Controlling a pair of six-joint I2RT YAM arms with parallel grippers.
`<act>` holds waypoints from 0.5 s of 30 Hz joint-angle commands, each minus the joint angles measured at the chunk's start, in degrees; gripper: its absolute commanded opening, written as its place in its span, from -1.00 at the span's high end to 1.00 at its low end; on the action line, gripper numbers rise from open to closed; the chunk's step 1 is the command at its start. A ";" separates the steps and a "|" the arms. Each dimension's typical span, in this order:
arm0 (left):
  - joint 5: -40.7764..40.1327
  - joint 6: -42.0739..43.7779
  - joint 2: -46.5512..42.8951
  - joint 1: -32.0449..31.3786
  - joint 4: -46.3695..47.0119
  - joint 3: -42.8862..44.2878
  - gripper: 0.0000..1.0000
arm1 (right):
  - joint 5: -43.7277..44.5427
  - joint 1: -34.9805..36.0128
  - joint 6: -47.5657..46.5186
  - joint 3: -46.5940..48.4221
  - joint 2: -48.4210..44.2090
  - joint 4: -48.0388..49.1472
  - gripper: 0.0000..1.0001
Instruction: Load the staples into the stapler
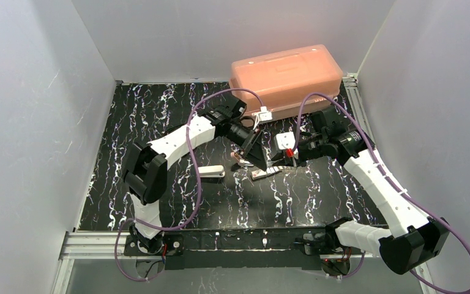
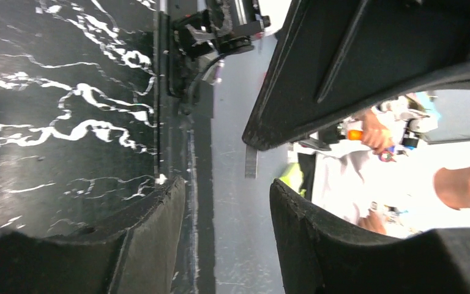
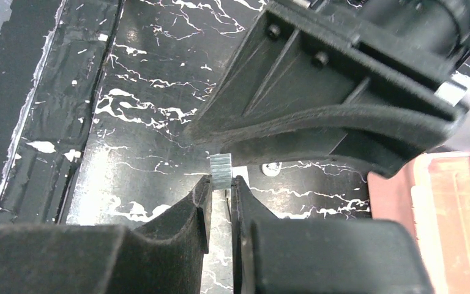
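The white oblong stapler (image 1: 211, 172) lies on the black marbled table, left of both grippers and touched by neither. My right gripper (image 3: 221, 184) is shut on a short silver strip of staples (image 3: 220, 169), which sticks out past its fingertips. In the top view this gripper (image 1: 279, 162) is at mid-table. My left gripper (image 1: 258, 160) is right next to it, tip to tip. In the left wrist view the left gripper (image 2: 226, 196) is open and empty, and the staples (image 2: 251, 162) hang from the right gripper just beyond its tips.
A large salmon-pink lidded box (image 1: 286, 76) stands at the back. A small white camera is mounted by the right gripper. A pinkish-tan block (image 1: 240, 160) and a small flat reddish-white piece (image 1: 263, 175) lie under the grippers.
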 commanded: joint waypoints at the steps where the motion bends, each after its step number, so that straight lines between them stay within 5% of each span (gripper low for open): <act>1: -6.44 8.08 -6.99 3.26 -1.43 -1.29 -0.05 | -0.02 0.32 5.87 -1.60 -0.30 2.26 0.67; 15: -37.06 9.47 -21.78 17.92 13.73 -15.10 -0.42 | 14.68 4.83 34.09 -10.54 6.00 27.44 0.65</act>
